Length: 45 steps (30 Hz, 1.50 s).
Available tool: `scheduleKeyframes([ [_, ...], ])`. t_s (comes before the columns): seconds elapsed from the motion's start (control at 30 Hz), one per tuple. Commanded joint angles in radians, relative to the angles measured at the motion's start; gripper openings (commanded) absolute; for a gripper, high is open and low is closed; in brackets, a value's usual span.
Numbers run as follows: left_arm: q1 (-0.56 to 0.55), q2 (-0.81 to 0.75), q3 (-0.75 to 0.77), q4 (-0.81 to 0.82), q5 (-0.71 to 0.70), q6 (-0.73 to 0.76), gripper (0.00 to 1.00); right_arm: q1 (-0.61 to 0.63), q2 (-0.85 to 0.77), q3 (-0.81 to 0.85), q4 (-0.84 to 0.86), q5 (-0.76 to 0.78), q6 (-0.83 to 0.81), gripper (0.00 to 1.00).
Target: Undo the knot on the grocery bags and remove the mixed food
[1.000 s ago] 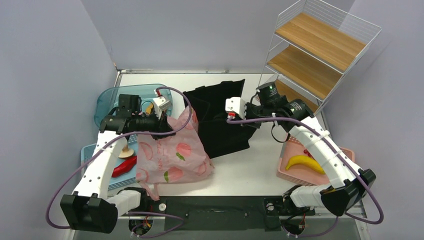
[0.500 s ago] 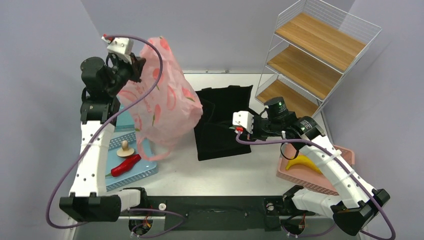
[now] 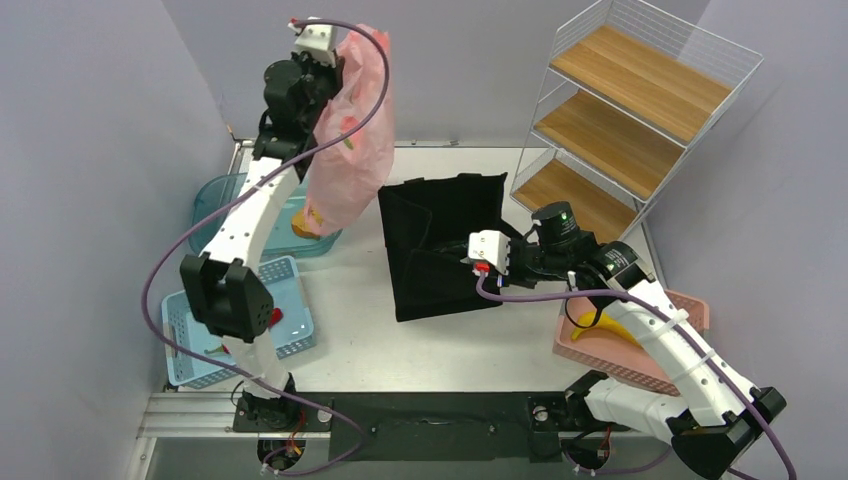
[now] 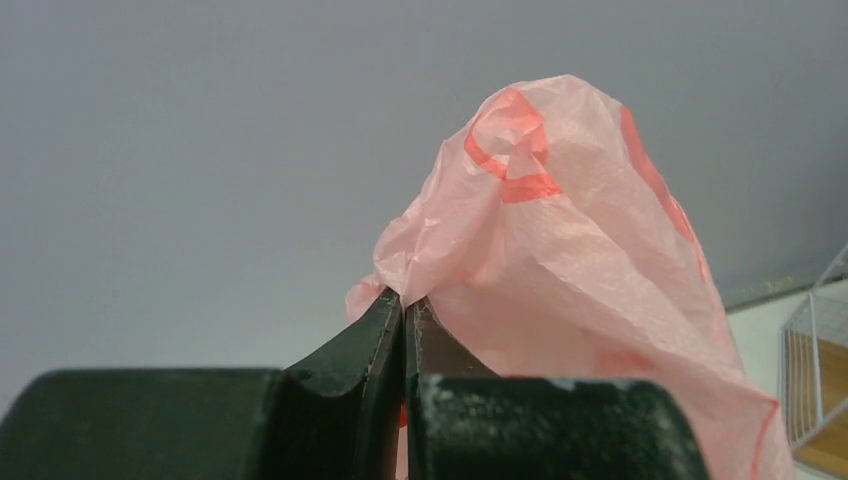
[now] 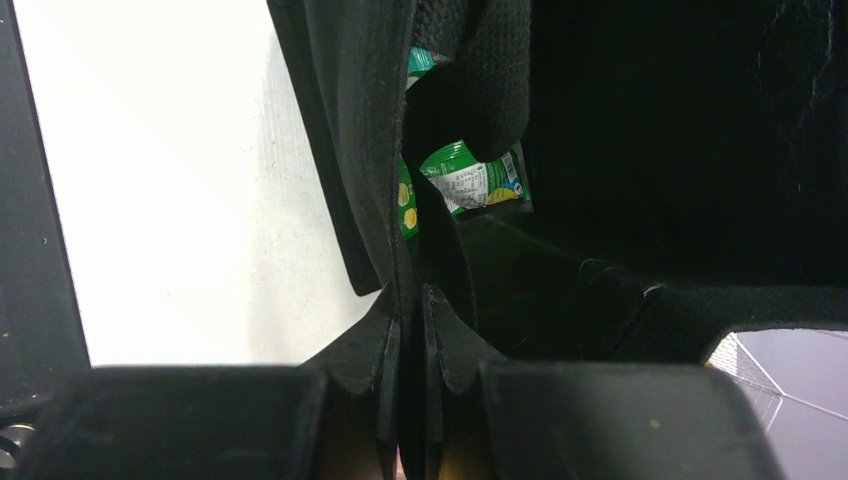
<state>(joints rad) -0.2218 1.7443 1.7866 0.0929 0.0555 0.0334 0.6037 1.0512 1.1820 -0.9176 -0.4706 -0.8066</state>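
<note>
Left gripper [image 4: 404,303] clamped on pink bag [image 3: 350,150], raised high above the table [image 3: 450,345]
Bag hangs limp from the closed jaws; right gripper [image 5: 410,300] pinched shut on rim of black tote [image 3: 440,215]; green snack packet [image 5: 470,178] inside tote; banana [image 3: 608,324] in pink tray [image 3: 690,308].

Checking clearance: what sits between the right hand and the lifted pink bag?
Top view: the black tote's wall, pinched by the right hand; pink bag hangs beyond.
</note>
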Motion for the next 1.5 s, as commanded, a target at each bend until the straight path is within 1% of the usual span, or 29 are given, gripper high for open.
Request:
scheduleKeyframes([
  [0.0, -0.059, 0.146, 0.206, 0.134, -0.131, 0.026, 0.0, 0.006, -0.016, -0.007, -0.007, 0.011, 0.001, 0.0],
  [0.1, -0.077, 0.272, 0.365, 0.124, -0.187, -0.005, 0.0, 0.007, -0.019, -0.01, -0.007, 0.009, -0.006, 0.0],
  [0.17, -0.09, 0.312, 0.401, 0.159, -0.201, -0.001, 0.0, 0.008, -0.022, -0.013, -0.005, 0.008, -0.007, 0.0],
  [0.23, -0.103, 0.33, 0.41, 0.168, -0.13, -0.008, 0.0, 0.007, -0.02, -0.011, -0.003, 0.006, -0.006, 0.0],
  [0.3, -0.122, 0.325, 0.385, 0.15, 0.031, -0.014, 0.0, 0.007, -0.013, -0.003, 0.008, -0.002, 0.003, 0.0],
  [0.33, -0.128, 0.323, 0.367, 0.12, 0.076, -0.008, 0.03, 0.007, -0.01, 0.004, 0.02, -0.006, 0.013, 0.0],
  [0.37, -0.137, 0.312, 0.362, 0.097, 0.152, -0.003, 0.11, 0.008, -0.002, 0.009, 0.027, -0.012, 0.019, 0.0],
  [0.4, -0.14, 0.304, 0.345, 0.059, 0.179, 0.002, 0.33, 0.009, 0.004, 0.021, 0.042, -0.017, 0.034, 0.0],
  [0.43, -0.139, 0.281, 0.335, 0.047, 0.206, -0.003, 0.45, 0.01, 0.016, 0.036, 0.048, -0.026, 0.042, 0.0],
  [0.47, -0.132, 0.265, 0.316, 0.024, 0.216, -0.014, 0.62, 0.011, 0.03, 0.044, 0.053, -0.037, 0.058, 0.0],
  [0.5, -0.127, 0.231, 0.313, 0.005, 0.241, -0.018, 0.65, 0.011, 0.037, 0.06, 0.054, -0.042, 0.066, 0.0],
  [0.53, -0.113, 0.213, 0.315, -0.051, 0.268, -0.024, 0.68, 0.013, 0.048, 0.065, 0.055, -0.051, 0.078, 0.0],
  [0.57, -0.105, 0.172, 0.317, -0.127, 0.34, -0.027, 0.68, 0.016, 0.052, 0.07, 0.055, -0.056, 0.084, 0.0],
  [0.6, -0.087, 0.149, 0.309, -0.158, 0.39, -0.027, 0.69, 0.022, 0.056, 0.071, 0.056, -0.064, 0.085, 0.0],
  [0.63, -0.077, 0.091, 0.297, -0.205, 0.505, -0.026, 0.69, 0.025, 0.057, 0.069, 0.057, -0.067, 0.088, 0.0],
  [0.67, -0.06, 0.023, 0.256, -0.22, 0.562, -0.021, 0.7, 0.036, 0.059, 0.068, 0.063, -0.069, 0.092, 0.0],
  [0.7, -0.052, -0.014, 0.233, -0.248, 0.675, -0.003, 0.7, 0.043, 0.061, 0.064, 0.069, -0.072, 0.104, 0.0],
  [0.73, -0.039, -0.081, 0.176, -0.26, 0.724, 0.007, 0.71, 0.055, 0.062, 0.062, 0.083, -0.073, 0.112, 0.0],
  [0.8, -0.026, -0.176, 0.089, -0.3, 0.916, 0.05, 0.71, 0.071, 0.071, 0.066, 0.104, -0.079, 0.14, 0.0],
  [0.87, -0.032, -0.26, 0.004, -0.366, 1.0, 0.11, 0.71, 0.084, 0.083, 0.076, 0.114, -0.088, 0.166, 0.0],
  [0.93, -0.064, -0.329, -0.084, -0.409, 1.005, 0.145, 0.69, 0.094, 0.094, 0.087, 0.114, -0.093, 0.187, 0.0],
  [0.97, -0.082, -0.349, -0.146, -0.429, 0.99, 0.172, 0.66, 0.096, 0.096, 0.088, 0.11, -0.093, 0.197, 0.0],
  [1.03, -0.152, -0.405, -0.226, -0.455, 0.925, 0.24, 0.61, 0.106, 0.099, 0.079, 0.101, -0.096, 0.202, 0.0],
  [1.1, -0.256, -0.449, -0.289, -0.47, 0.839, 0.302, 0.58, 0.112, 0.093, 0.059, 0.092, -0.093, 0.2, 0.0],
  [1.2, -0.347, -0.485, -0.349, -0.497, 0.712, 0.368, 0.55, 0.118, 0.087, 0.022, 0.073, -0.089, 0.193, 0.0],
  [1.23, -0.378, -0.487, -0.369, -0.526, 0.696, 0.403, 0.54, 0.121, 0.084, 0.015, 0.062, -0.086, 0.191, 0.0],
  [1.4, -0.448, -0.535, -0.459, -0.668, 0.599, 0.554, 0.52, 0.132, 0.066, -0.021, 0.032, -0.078, 0.195, 0.06],
  [1.43, -0.46, -0.558, -0.492, -0.686, 0.591, 0.583, 0.5, 0.135, 0.059, -0.027, 0.028, -0.078, 0.199, 0.08],
  [1.47, -0.467, -0.571, -0.524, -0.734, 0.58, 0.647, 0.46, 0.135, 0.056, -0.035, 0.027, -0.077, 0.205, 0.09],
])
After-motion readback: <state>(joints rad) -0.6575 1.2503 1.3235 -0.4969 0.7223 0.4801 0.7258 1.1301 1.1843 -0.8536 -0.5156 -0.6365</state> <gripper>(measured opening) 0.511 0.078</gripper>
